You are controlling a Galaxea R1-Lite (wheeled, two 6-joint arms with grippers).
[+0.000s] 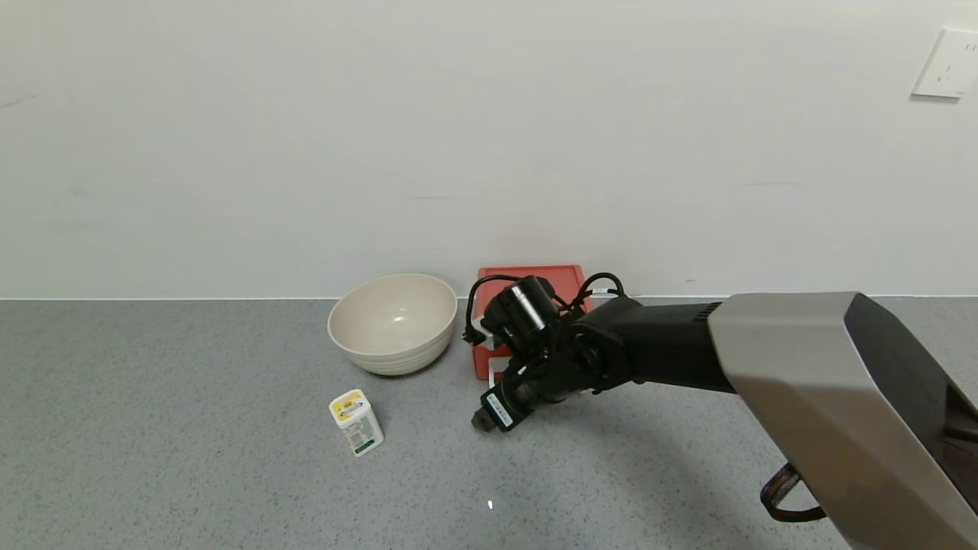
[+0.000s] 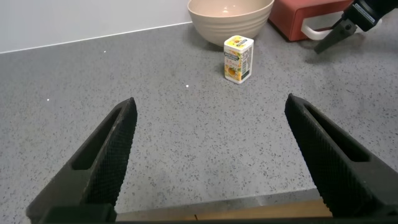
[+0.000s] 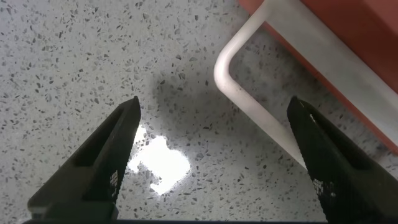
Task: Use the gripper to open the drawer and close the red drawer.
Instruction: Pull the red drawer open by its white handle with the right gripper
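The salmon-red drawer [image 1: 531,276] stands against the wall, right of the bowl, partly hidden by my right arm. Its white loop handle [image 1: 490,372] juts toward me. My right gripper [image 1: 486,419] is open, low over the table, just in front of the handle. In the right wrist view the handle [image 3: 249,102] and the drawer's red front [image 3: 348,31] lie just ahead of the spread fingers [image 3: 118,146], not touched. The left wrist view shows the drawer [image 2: 298,17] and right gripper [image 2: 339,34] far off. My left gripper [image 2: 211,106] is open and empty, parked near the table's front edge.
A beige bowl [image 1: 393,321] sits left of the drawer, also in the left wrist view [image 2: 230,15]. A small white-and-yellow carton [image 1: 356,422] stands in front of the bowl. The grey speckled table [image 1: 191,458] meets a white wall behind. A wall socket [image 1: 947,63] is at top right.
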